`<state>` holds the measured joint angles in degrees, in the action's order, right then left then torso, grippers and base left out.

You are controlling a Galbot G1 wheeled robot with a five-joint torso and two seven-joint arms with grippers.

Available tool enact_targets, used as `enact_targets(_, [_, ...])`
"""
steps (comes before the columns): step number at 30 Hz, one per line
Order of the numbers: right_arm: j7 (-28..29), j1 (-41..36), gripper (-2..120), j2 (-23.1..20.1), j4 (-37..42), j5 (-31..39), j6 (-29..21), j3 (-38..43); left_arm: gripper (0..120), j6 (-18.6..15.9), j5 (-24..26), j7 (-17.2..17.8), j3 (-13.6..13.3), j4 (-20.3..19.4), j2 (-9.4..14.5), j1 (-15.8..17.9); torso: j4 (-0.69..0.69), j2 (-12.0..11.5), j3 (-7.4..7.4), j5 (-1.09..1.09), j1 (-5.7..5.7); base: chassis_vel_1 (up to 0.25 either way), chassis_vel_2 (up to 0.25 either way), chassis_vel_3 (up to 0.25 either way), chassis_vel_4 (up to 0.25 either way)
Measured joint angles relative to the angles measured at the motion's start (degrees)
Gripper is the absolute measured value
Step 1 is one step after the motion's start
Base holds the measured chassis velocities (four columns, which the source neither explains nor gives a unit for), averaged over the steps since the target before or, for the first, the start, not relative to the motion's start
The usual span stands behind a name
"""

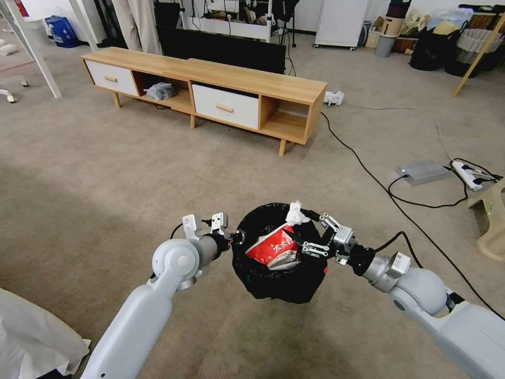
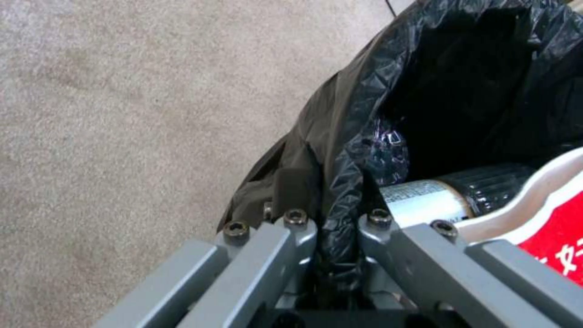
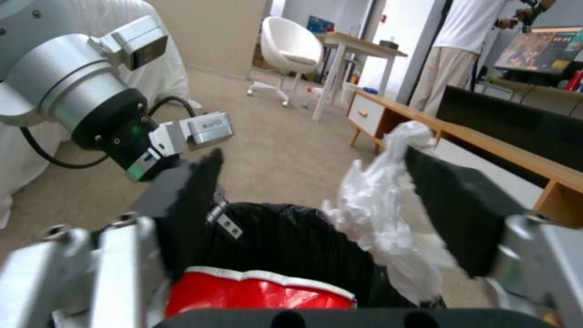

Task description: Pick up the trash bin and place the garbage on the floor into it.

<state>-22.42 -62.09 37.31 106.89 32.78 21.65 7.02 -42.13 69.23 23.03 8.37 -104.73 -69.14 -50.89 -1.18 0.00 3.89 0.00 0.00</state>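
The trash bin (image 1: 279, 279), lined with a black bag folded over its rim, is held between the two arms above the carpet (image 1: 131, 173). Inside it lie a red-and-white wrapper (image 1: 273, 247) and a dark bottle with a pale label (image 2: 437, 200). A white paper wad (image 1: 296, 213) hangs in the air above the bin, at a finger of the right gripper.

Left gripper (image 1: 238, 237): at the bin's left rim. The left wrist view shows its fingers (image 2: 291, 228) pressed together on a fold of the bag at the rim, one finger outside the bin and one inside.

Right gripper (image 1: 315, 231): over the bin's right rim, jaws spread apart. In the right wrist view the white wad (image 3: 389, 205) lies between the black pads (image 3: 462, 205), against one pad and clear of the other.

Surroundings: a low wooden cabinet (image 1: 210, 89) stands well beyond the bin; black cables (image 1: 368, 168) and a power strip (image 1: 468, 173) lie on the carpet to the right.
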Motion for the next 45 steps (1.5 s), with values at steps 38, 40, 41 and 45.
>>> enact_targets(38, [2.0, -0.3, 100, -1.9, 0.7, -0.3, -1.0, 1.3, 1, 1.3, -5.2, -5.1, -5.4, 13.2, -11.5, 9.7, -0.01, 0.0, 0.0, 0.02, 0.0, 0.0, 0.0, 0.0, 0.0])
enact_targets(40, [2.0, -0.6, 100, -1.9, 0.7, -0.3, -1.0, 1.6, 1, 1.3, -5.4, -5.2, -5.9, 13.9, -12.4, 10.4, -0.02, 0.0, 0.0, 0.01, 0.0, 0.0, 0.0, 0.0, 0.0])
enact_targets(41, [2.0, -0.9, 100, -2.2, 0.8, -0.3, -0.9, 2.0, 1, 1.3, -5.6, -5.4, -6.3, 14.6, -13.0, 11.1, -0.01, 0.0, 0.0, 0.02, 0.0, 0.0, 0.0, 0.0, 0.0])
enact_targets(45, [1.9, -1.4, 100, -3.0, 0.9, -0.2, -0.7, 2.7, 1, 1.4, -5.8, -5.5, -6.5, 15.1, -13.3, 11.7, 0.0, 0.0, 0.0, 0.01, 0.0, 0.0, 0.0, 0.0, 0.0])
